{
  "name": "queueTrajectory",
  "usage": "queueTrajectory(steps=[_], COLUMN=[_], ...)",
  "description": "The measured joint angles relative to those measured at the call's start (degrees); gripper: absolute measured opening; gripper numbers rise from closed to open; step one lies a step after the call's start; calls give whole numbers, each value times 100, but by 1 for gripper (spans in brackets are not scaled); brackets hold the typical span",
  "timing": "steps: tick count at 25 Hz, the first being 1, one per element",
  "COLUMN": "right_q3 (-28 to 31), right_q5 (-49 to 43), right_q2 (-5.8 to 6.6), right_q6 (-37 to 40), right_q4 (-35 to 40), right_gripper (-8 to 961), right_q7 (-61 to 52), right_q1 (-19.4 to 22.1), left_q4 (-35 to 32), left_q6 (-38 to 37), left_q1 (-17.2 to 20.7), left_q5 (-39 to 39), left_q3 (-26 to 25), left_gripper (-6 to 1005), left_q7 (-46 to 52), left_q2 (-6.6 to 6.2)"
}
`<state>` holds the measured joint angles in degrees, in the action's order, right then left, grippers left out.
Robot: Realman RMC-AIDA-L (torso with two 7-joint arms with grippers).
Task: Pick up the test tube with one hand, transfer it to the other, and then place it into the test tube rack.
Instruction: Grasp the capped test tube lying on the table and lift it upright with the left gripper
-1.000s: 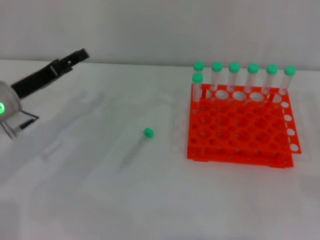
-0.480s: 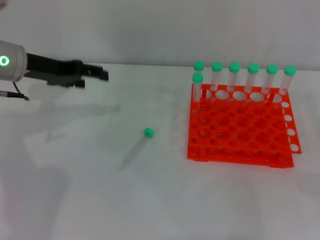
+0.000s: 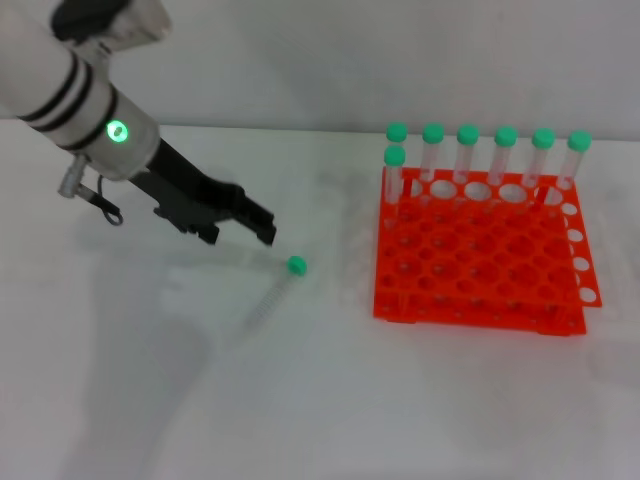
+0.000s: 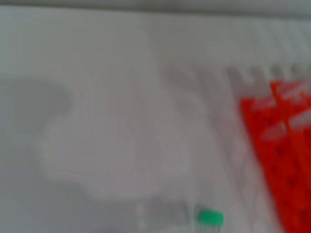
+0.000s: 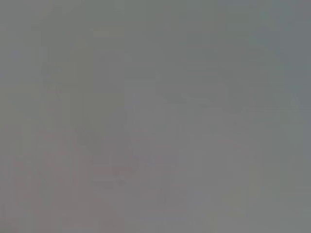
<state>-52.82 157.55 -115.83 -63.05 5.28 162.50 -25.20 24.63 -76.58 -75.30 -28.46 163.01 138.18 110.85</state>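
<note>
The test tube (image 3: 273,293) lies on the white table, its green cap pointing toward the back right. It also shows in the left wrist view (image 4: 167,213), lying flat with its cap toward the rack. My left gripper (image 3: 240,235), black on the white and silver arm with the green light, hovers just left of the tube's cap and behind it; its fingers are apart and empty. The orange test tube rack (image 3: 480,265) stands to the right and also shows in the left wrist view (image 4: 286,160). My right gripper is out of view.
Several green-capped tubes (image 3: 468,150) stand upright in the rack's back row, one more (image 3: 395,172) at its left end. The right wrist view shows only a plain grey surface.
My left arm has swung in from the far left and down toward the lying tube; its gripper now sits close to the tube's cap. The tube and rack have not moved.
</note>
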Motion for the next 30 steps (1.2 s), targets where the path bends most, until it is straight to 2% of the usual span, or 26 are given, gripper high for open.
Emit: queueTrajectory(steps=[9,13,18,26,30], right_q3=[7,9,9,9,10], right_q5=[6,10,12,12,12], right_q2=[0,0,0,0,0], right_q6=[4,4,4,4,4], right_q4=[13,18,16,4,1], right_gripper=[871,871,871,870,870], right_q7=[0,0,1,0,0], right_q1=[-12,-18,-46,-69,-76], left_q4=[-89,-309,-826,-977,-1020], left_q6=[418,719,1064,1143,1201], left_q1=[-397,-483,-510,-470,-442], left_q5=[-1360,-1684,-2159,-2285,-2294], left_q3=[3,3,2,2,2], left_gripper=[889,889,889,888,848], left_q7=[276,501,1039,1212,1251], left_q2=[558,720,772,800,796])
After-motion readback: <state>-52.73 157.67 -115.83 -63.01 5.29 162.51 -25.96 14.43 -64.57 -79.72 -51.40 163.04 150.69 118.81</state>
